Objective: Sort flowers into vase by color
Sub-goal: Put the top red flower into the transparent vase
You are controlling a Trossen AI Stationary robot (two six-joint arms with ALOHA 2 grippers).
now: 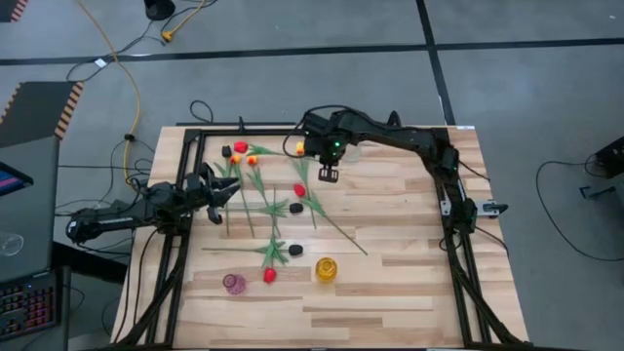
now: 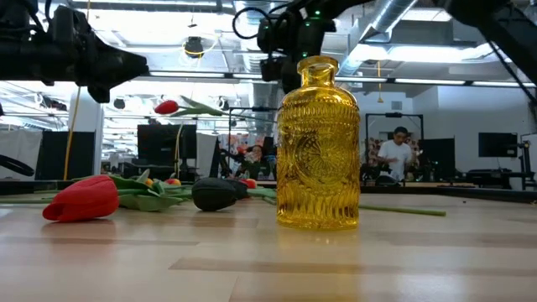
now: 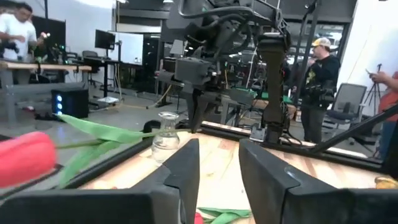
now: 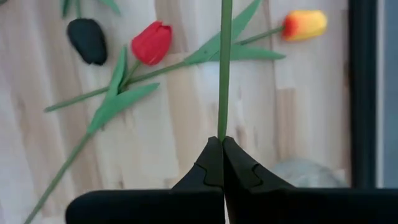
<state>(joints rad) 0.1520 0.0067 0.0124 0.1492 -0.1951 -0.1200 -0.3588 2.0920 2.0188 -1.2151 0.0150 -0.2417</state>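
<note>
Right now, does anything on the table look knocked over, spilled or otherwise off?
Nothing looks spilled or broken. The yellow vase stands upright, empty. Tulips lie scattered flat on the wood. The right gripper is shut on one green stem; the left gripper is open, with a red tulip lifted beside it.

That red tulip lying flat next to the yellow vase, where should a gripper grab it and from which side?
Grip the red tulip by its green stem just behind the head, coming straight down from above, fingers across the stem. It lies flat on the table, so there is no room underneath, and the yellow vase stands beside it. The left gripper is open.
</note>
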